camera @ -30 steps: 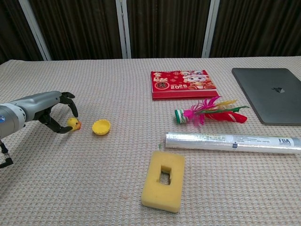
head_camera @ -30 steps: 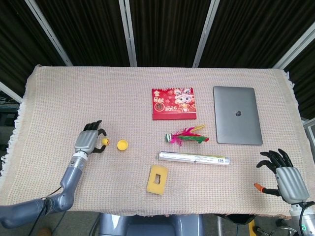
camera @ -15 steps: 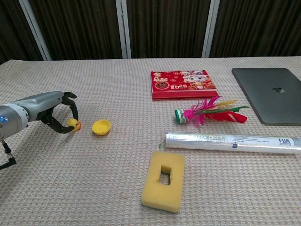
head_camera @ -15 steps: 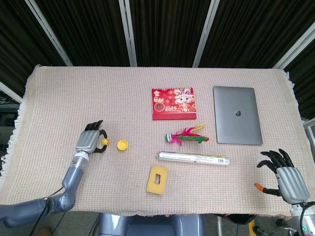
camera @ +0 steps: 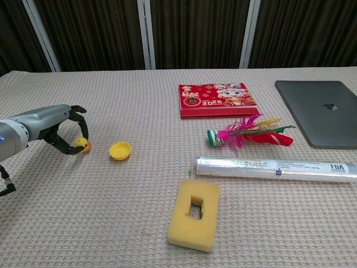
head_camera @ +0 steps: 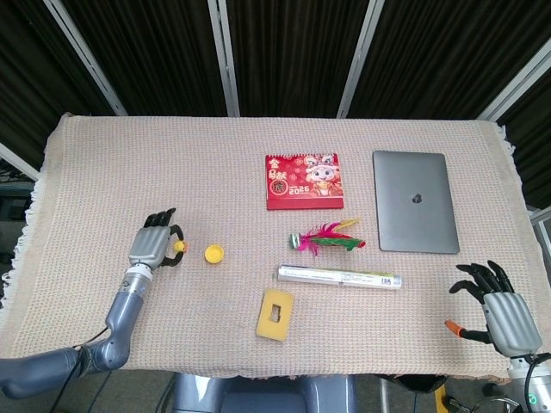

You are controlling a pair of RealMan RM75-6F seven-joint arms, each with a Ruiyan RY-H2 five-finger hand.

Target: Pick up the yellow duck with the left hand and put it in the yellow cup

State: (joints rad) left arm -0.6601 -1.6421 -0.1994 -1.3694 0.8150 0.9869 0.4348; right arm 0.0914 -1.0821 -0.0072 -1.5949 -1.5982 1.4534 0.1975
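At lower left of the head view, the left hand (head_camera: 152, 245) curls its dark fingers (camera: 78, 109) around the small yellow rubber duck (camera: 82, 144), pinching it just above the woven beige worktop (head_camera: 129, 163); the duck is partly hidden by them. The shallow yellow plastic cup (camera: 120, 150) lies just right of it, apart. At lower right, the right hand (head_camera: 497, 307) rests released, fingers spread, its wrist cut off by the frame edge.

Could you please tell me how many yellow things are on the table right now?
3: the yellow duck within the left hand's fingers at the table's left, the yellow cup just beside it, and the yellow sponge block near the front edge. Nothing appears hidden.
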